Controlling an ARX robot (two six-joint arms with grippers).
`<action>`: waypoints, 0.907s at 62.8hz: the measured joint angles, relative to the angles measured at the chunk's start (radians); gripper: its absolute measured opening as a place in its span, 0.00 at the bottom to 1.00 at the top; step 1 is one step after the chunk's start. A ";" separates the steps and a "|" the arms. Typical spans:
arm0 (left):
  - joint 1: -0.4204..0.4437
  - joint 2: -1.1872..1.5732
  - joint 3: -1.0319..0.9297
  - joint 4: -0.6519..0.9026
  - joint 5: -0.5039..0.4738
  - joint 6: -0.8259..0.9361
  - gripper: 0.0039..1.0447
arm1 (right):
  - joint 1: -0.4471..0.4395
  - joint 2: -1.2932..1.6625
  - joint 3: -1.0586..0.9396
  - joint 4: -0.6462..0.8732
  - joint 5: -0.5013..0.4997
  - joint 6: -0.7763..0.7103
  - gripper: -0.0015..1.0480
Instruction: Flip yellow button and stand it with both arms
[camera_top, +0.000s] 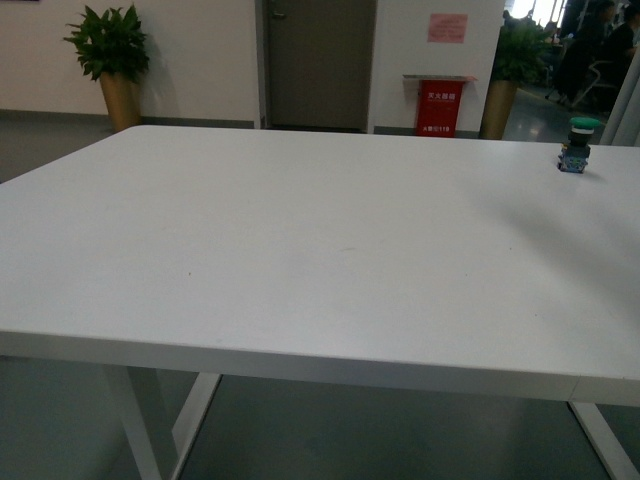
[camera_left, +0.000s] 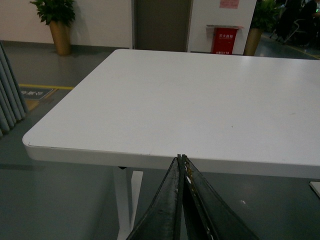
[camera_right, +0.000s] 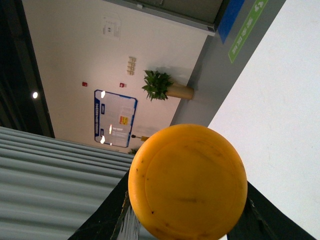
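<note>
The yellow button (camera_right: 187, 182) shows only in the right wrist view. Its round yellow-orange cap faces the camera and hides its neck and block. My right gripper (camera_right: 187, 220) is shut on it, with a black finger (camera_right: 107, 215) showing on each side of the cap. It is held off the white table (camera_right: 280, 115). My left gripper (camera_left: 182, 159) is shut and empty, its tips pressed together just outside the table's near edge (camera_left: 150, 157). Neither arm shows in the front view.
A green-capped switch (camera_top: 577, 143) stands upright near the far right of the table (camera_top: 300, 250). Behind the table are a potted plant (camera_top: 112, 60), a door and a red box (camera_top: 439, 105). Another plant stands at the right.
</note>
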 joint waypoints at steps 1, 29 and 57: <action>0.000 0.000 0.000 0.000 0.000 0.000 0.04 | 0.000 0.000 0.000 0.000 0.000 0.000 0.36; 0.000 -0.001 0.000 0.000 0.000 -0.001 0.64 | -0.102 0.198 0.394 -0.287 -0.030 -0.309 0.36; 0.000 -0.001 0.000 0.000 0.000 0.000 0.94 | -0.246 0.592 1.015 -0.859 0.092 -1.535 0.36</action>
